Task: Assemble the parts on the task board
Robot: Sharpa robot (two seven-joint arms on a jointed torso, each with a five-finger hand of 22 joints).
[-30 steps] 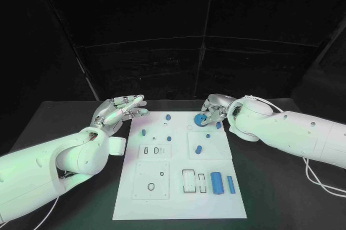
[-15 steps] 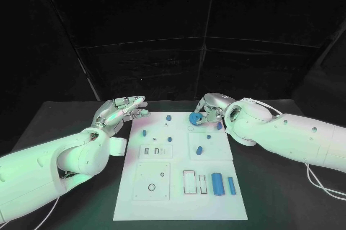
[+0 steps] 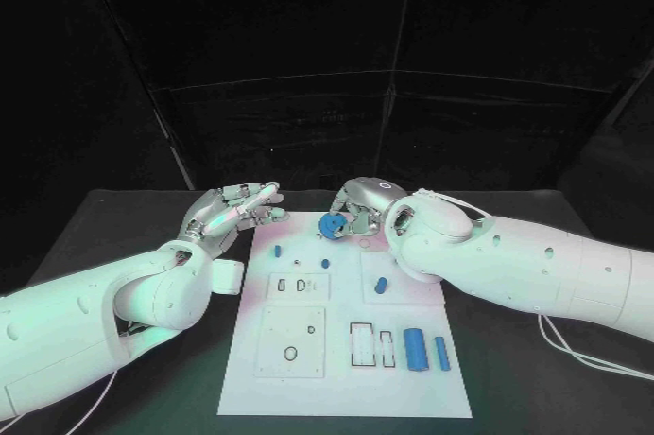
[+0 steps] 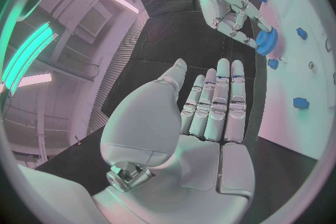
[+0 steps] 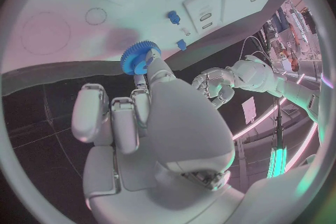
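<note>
Right hand [image 3: 357,208] pinches a blue gear [image 3: 333,225] between its fingertips, holding it over the far edge of the task board [image 3: 341,359], roughly mid-width. In the right wrist view the gear [image 5: 139,57] sits at the fingertips [image 5: 155,65], toothed rim visible, with the board's far edge just beyond it. Left hand [image 3: 232,211] is raised just off the board's far-left corner, fingers extended and held together, palm empty; it touches nothing. The left wrist view shows that flat palm [image 4: 203,123] with the right hand [image 4: 231,8] and gear [image 4: 266,41] across from it. On the board: small blue pegs [image 3: 324,262] in the far section, a blue oval piece [image 3: 380,286] right of centre, and two blue cylinders [image 3: 416,347] lying near the right, toward the near end.
</note>
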